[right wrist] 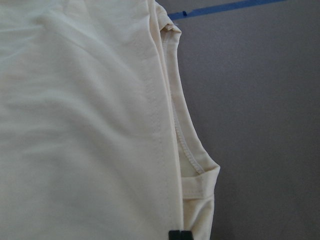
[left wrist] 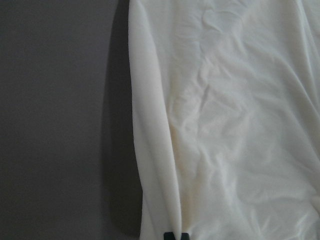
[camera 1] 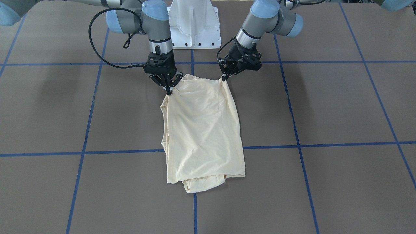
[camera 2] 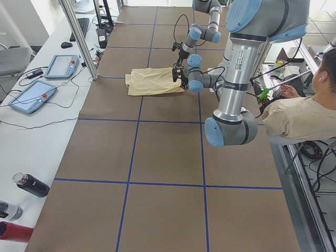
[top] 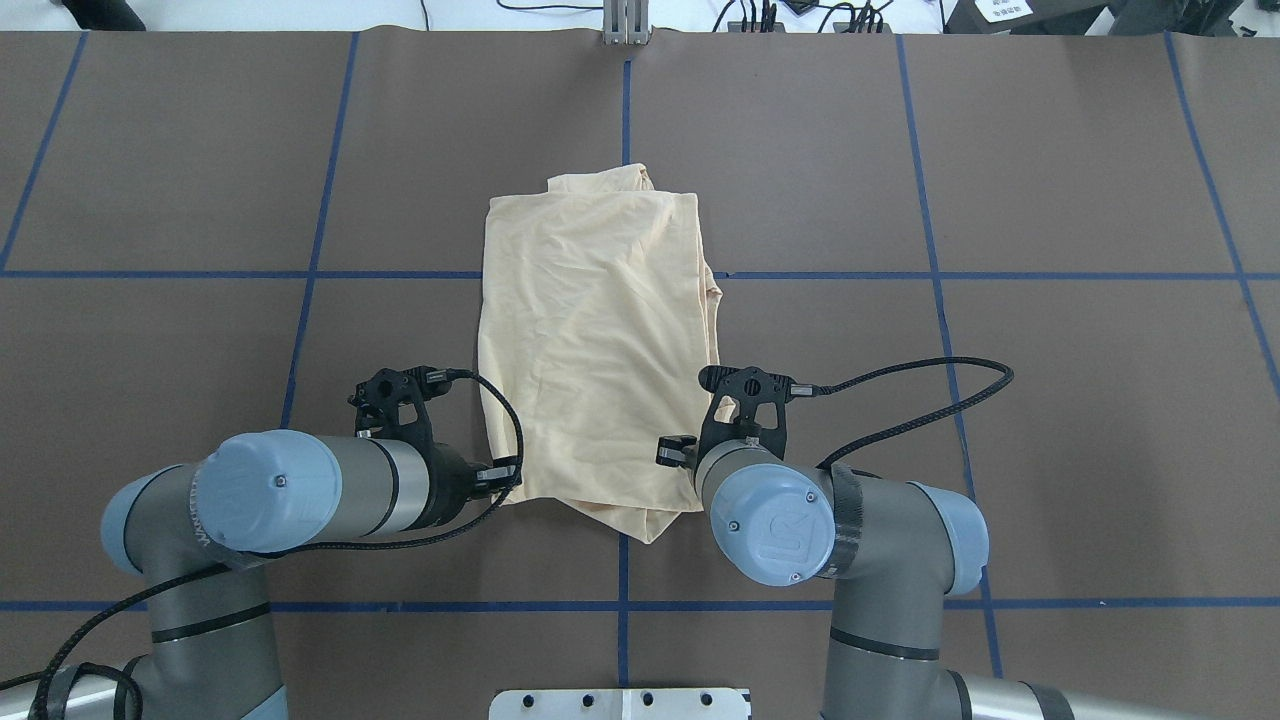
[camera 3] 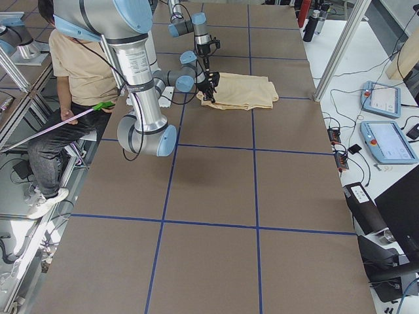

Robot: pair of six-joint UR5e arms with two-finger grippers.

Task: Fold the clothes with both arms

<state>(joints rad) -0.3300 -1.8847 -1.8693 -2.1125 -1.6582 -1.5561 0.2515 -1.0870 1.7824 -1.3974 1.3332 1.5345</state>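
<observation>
Shirt [camera 1: 203,130]: pale cream, already narrowed to a long panel, lying flat mid-table [camera 1: 325,107], one short end towards the robot, the other across a blue tape line [camera 1: 325,144] on the far side. No print in sight.

Left gripper [camera 1: 224,78] pinched tight on one near corner, right gripper [camera 1: 169,91] clamped on the other. Both corners tented just off the surface, everything else down flat. In both wrist views, fingertips together on cloth at the bottom edge.

Looks like the start of a lengthwise fold, near end to be carried over to the far end. Calls for an even lift from both sides, corners kept level and the same width apart, then a forward sweep and a low set-down square on the far hem.

Worth watching: loose layers poking out at the far end, and a stepped, seamed edge along the robot's right side, liable to slip out of line.

Plenty of bare table ahead and to either side. White pedestal base [camera 1: 195,29] close behind the wrists, so little room backwards. Person [camera 2: 304,118] seated beyond the table edge, well apart from the work.
</observation>
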